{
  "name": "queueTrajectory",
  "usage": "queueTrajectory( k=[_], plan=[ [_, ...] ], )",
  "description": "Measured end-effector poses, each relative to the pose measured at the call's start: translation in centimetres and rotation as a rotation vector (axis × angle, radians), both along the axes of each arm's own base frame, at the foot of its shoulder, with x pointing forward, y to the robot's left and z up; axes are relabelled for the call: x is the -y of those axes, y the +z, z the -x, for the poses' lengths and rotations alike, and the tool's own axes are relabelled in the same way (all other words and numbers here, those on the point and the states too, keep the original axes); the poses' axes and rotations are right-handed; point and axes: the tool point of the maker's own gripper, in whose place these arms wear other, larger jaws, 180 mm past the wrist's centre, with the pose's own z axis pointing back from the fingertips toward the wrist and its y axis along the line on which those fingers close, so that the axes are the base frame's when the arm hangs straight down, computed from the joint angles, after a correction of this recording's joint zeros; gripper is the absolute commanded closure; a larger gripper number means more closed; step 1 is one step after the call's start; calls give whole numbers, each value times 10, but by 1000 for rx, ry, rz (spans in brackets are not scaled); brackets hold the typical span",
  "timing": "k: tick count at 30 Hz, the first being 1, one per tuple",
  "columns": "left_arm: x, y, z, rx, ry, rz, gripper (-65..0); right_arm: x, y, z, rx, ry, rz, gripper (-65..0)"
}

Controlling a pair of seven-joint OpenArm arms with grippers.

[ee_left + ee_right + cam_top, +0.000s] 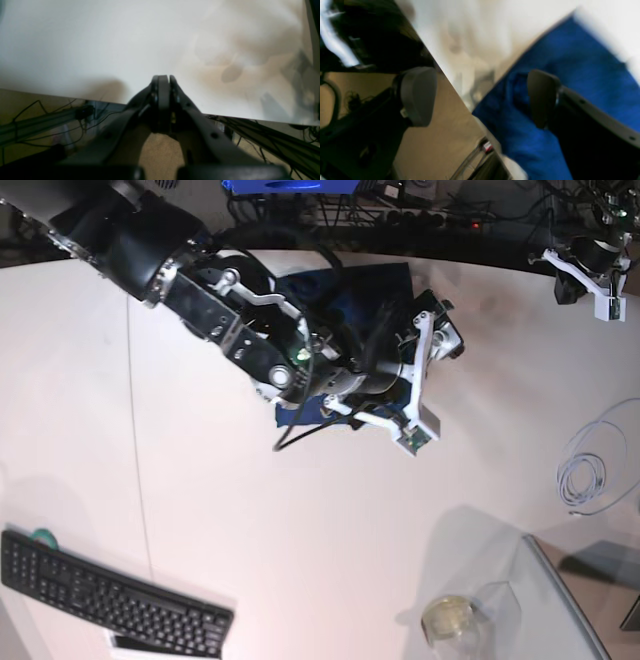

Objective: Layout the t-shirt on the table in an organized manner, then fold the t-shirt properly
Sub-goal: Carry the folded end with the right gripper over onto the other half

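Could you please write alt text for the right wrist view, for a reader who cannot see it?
The right claw hangs open at the edge of the white table, one finger over the blue t-shirt and the other past the edge, over tan floor. The picture is blurred.

We see our right tool (pixel 480 97) spread wide, its arm stretched across; our left tool (pixel 163 82) is clamped tight

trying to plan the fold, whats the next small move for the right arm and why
Probably lower the open right gripper onto the t-shirt edge and close. Its jaws stand wide with nothing between them, one finger already over the blue fabric near the table edge. The shirt lies roughly flat under the arm.
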Motion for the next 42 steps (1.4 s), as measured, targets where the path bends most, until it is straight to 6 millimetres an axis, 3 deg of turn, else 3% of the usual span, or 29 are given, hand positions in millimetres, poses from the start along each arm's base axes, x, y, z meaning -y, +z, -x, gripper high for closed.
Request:
queueTrajectory(
  k=[2, 4, 7, 10, 15, 19, 23, 28, 34, 38, 40, 42],
  plan=[
    [0, 0, 1, -1, 1, 1, 0, 23, 3, -12, -36, -137, -18, -525],
    [-1, 0, 2, -3, 2, -2, 0, 48, -11, -20, -77, -261, 4, -470],
    [-10, 4, 5, 5, 27, -15, 0, 78, -33, -26, -92, -343, 44, -255],
    [-13, 6, 5, 9, 35, -20, 0, 90, -47, -28, -89, -373, 71, -41],
    [-13, 6, 5, 10, 36, -17, 0, 98, -81, -19, -168, -391, 137, -23],
    [-12, 5, 6, 10, 37, -16, 0, 106, -101, -24, -165, -430, 168, -21],
    [-12, 5, 6, 10, 37, -15, 0, 92, -111, -19, -209, -431, 166, -21],
    [-12, 5, 6, 9, 37, -15, 0, 67, -95, -31, -196, -423, 114, -21],
    [-12, 5, 7, 7, 36, -15, 0, 17, -94, -37, -182, -325, 139, -21],
    [-12, 5, 7, 7, 37, -14, 0, -25, -79, -40, -73, -220, 121, -21],
    [-13, -1, 10, -5, 47, -4, 0, -31, -74, -41, -31, -186, 116, -21],
    [-13, -9, 17, -29, 59, 12, 0, -22, -70, -43, -11, -181, 123, -21]
  ],
)
